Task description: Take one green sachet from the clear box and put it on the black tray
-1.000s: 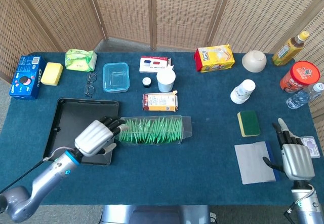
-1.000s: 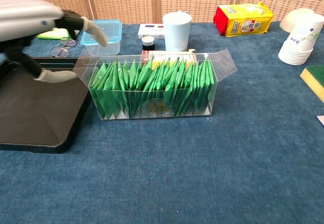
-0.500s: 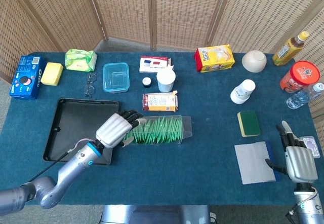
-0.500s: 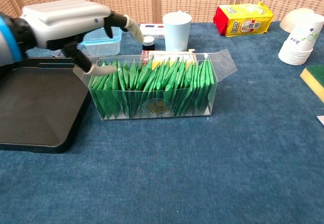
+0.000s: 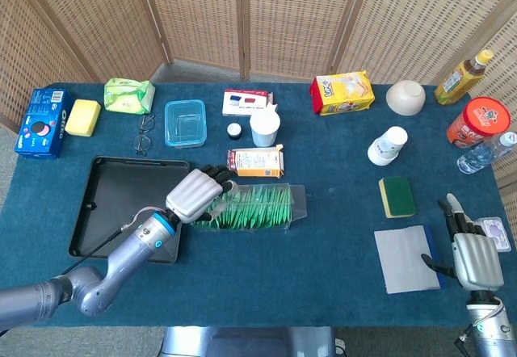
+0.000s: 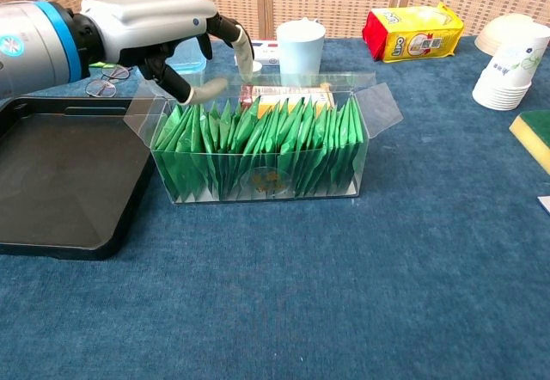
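A clear box (image 5: 297, 206) (image 6: 365, 144) lies mid-table, packed with a row of upright green sachets (image 5: 254, 207) (image 6: 258, 148). The black tray (image 5: 113, 199) (image 6: 60, 182) sits just left of it and holds nothing. My left hand (image 5: 196, 194) (image 6: 146, 23) hovers over the box's left end, fingers spread and curved down above the sachet tops, holding nothing. My right hand (image 5: 472, 252) hovers at the table's near right corner with its fingers apart, far from the box; the chest view does not show it.
Behind the box stand a white cup (image 5: 264, 127) (image 6: 301, 52), a small dark jar (image 5: 234, 131), an orange-white carton (image 5: 256, 162) and a blue-lidded container (image 5: 185, 122). A grey cloth (image 5: 406, 258) and green sponge (image 5: 397, 196) lie at right, glasses (image 5: 144, 135) behind the tray.
My left hand has moved right from above the tray's near right corner to above the left end of the sachet box. The right hand has barely shifted.
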Robot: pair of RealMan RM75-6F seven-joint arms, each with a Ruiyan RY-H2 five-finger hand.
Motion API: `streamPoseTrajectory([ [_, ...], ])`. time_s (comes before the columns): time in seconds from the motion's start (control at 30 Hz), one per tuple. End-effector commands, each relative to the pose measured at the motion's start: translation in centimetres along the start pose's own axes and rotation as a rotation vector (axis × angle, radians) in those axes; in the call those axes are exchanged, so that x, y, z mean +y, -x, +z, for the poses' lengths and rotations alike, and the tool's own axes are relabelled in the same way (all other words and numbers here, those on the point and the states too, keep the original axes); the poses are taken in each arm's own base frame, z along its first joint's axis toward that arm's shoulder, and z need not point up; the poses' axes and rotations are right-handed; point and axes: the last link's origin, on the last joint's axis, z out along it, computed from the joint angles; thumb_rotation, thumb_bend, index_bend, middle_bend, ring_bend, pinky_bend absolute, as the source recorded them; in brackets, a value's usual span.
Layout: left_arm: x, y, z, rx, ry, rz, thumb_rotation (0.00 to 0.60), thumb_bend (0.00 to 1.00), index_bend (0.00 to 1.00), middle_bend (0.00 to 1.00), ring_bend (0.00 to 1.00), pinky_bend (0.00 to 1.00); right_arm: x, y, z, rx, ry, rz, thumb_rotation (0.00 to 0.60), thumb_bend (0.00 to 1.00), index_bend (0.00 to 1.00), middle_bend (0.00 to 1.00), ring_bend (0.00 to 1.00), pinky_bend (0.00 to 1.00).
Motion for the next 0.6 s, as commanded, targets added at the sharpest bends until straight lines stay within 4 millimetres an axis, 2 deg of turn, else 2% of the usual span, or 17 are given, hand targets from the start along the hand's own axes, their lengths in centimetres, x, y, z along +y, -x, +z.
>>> streamPoseTrajectory([
  [0.03,-0.2,-0.1,0.3,-0.010,-0.010,0.005,0.509,0.56,0.34,0.20,0.16,0.24,0.0,0.0,0.0,-0.001,0.002,0.000,0.583,0.19,0.00,0.03,0.18,0.28],
  [0.2,-0.5,-0.3,0.9,-0.031,-0.039,-0.026,0.502,0.60,0.39,0.20,0.15,0.24,0.0,0.0,0.0,-0.001,0.002,0.006,0.581,0.19,0.00,0.03,0.18,0.28],
  [0.6,-0.7,-1.2,2.2,0.016,-0.069,-0.056,0.486,0.59,0.49,0.19,0.15,0.24,0.2,0.4,-0.1,-0.018,0.013,0.012,0.581,0.19,0.00,0.03,0.18,0.28],
])
